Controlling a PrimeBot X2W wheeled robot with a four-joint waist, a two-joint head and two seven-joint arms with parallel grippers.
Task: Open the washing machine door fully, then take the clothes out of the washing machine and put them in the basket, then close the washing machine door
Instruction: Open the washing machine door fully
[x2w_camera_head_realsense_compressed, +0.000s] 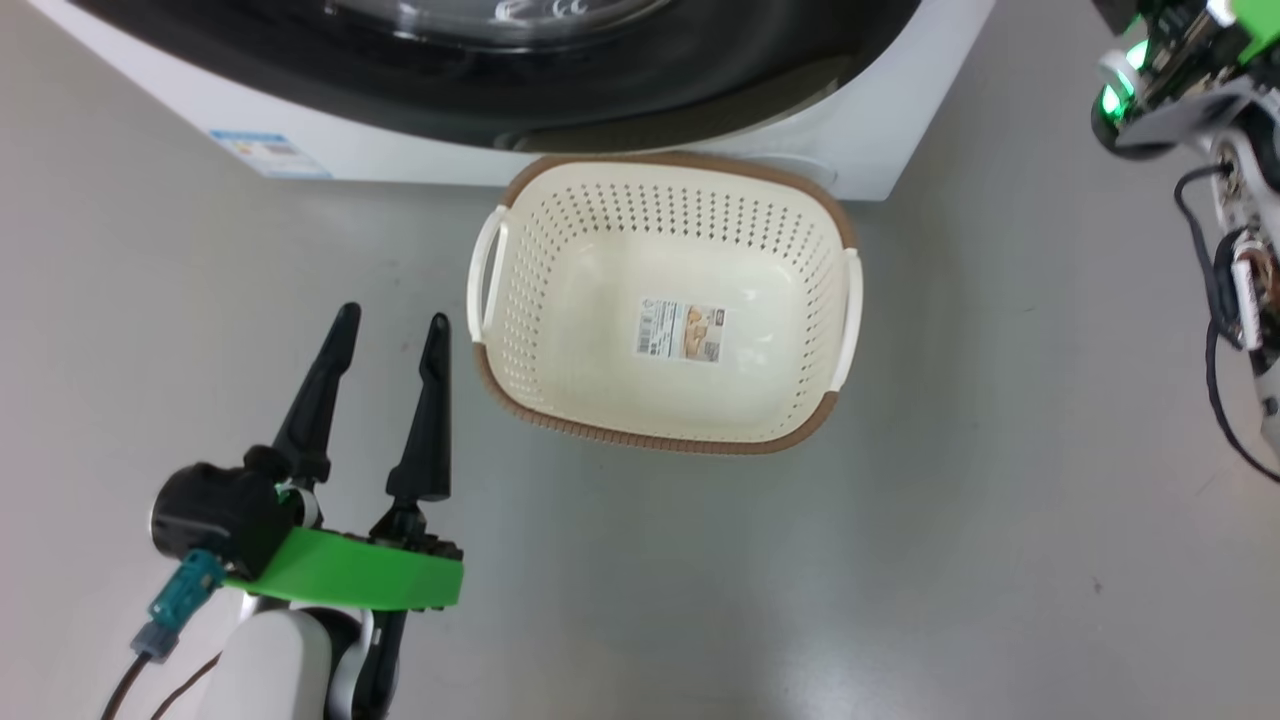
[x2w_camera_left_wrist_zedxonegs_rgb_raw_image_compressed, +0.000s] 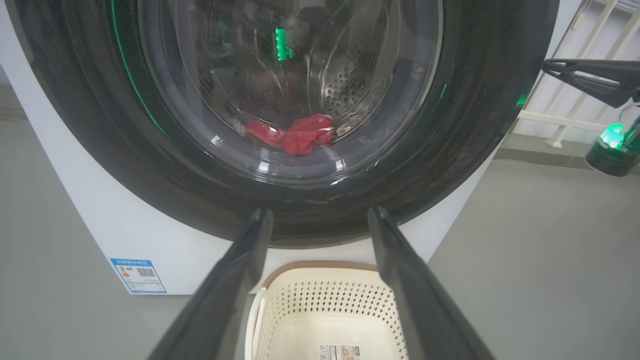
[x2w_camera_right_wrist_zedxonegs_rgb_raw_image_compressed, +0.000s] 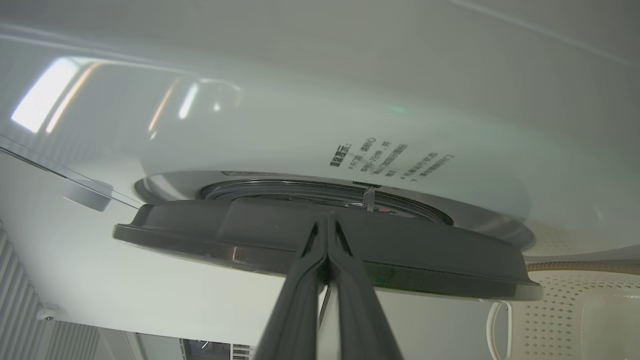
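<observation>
The washing machine (x2w_camera_head_realsense_compressed: 400, 150) stands at the top of the head view. Its door (x2w_camera_left_wrist_zedxonegs_rgb_raw_image_compressed: 475, 125) has a glossy black rim, and red clothes (x2w_camera_left_wrist_zedxonegs_rgb_raw_image_compressed: 300, 137) lie in the drum behind the glass. On the floor in front sits the cream basket (x2w_camera_head_realsense_compressed: 560, 300), holding nothing but its paper label. My left gripper (x2w_camera_head_realsense_compressed: 393, 316) hangs open to the left of the basket, nothing between its fingers. My right gripper (x2w_camera_right_wrist_zedxonegs_rgb_raw_image_compressed: 326, 220) is shut, its tips at the edge of the door (x2w_camera_right_wrist_zedxonegs_rgb_raw_image_compressed: 425, 260), where a narrow gap to the machine front (x2w_camera_right_wrist_zedxonegs_rgb_raw_image_compressed: 300, 125) shows. From the left wrist it appears beside the door's right rim (x2w_camera_left_wrist_zedxonegs_rgb_raw_image_compressed: 546, 65).
Grey floor spreads around the basket on the left, right and front. A blue sticker (x2w_camera_head_realsense_compressed: 270, 155) marks the machine's lower left corner. My right arm with its cables (x2w_camera_head_realsense_compressed: 1220, 280) hangs along the right edge. White railings (x2w_camera_left_wrist_zedxonegs_rgb_raw_image_compressed: 575, 115) stand behind the machine's right side.
</observation>
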